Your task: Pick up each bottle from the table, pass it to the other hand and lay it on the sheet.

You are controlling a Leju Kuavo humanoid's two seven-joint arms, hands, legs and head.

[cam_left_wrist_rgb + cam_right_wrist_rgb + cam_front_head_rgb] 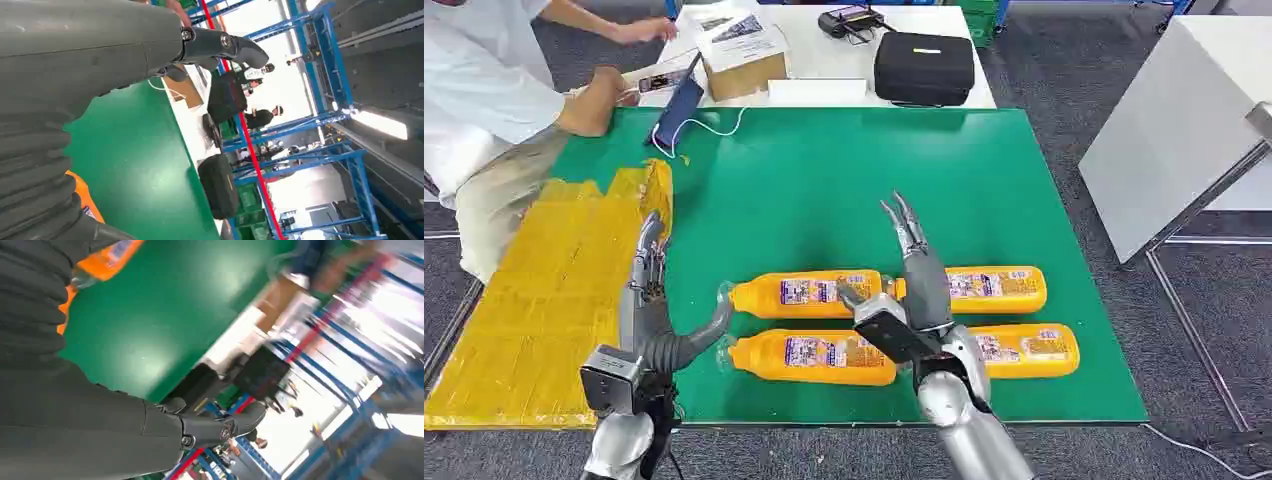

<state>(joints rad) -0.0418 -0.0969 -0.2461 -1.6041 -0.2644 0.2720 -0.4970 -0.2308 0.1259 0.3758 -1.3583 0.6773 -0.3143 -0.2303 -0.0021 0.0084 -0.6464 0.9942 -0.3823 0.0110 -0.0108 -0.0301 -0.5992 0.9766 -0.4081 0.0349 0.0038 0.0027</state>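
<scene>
Several orange bottles lie on their sides in two rows on the green table [824, 170]: near-left bottle [814, 357], far-left bottle [809, 292], far-right bottle [999, 288], near-right bottle [1029, 350]. The yellow sheet [544, 300] covers the table's left end. My right hand [914, 265] hovers over the middle of the bottles, fingers straight and apart, holding nothing. My left hand [649, 285] is at the sheet's right edge, left of the bottle caps, fingers stretched out and empty. An orange bottle [100, 262] shows beside my right hand [150, 430], and another orange bottle [87, 200] beside my left hand [150, 45].
A person [494, 90] sits at the far left corner, hands near a phone [664, 80]. A cardboard box [744, 60], a black case [924, 65] and a blue item with a white cable [679, 110] lie at the back. A white table [1184, 120] stands to the right.
</scene>
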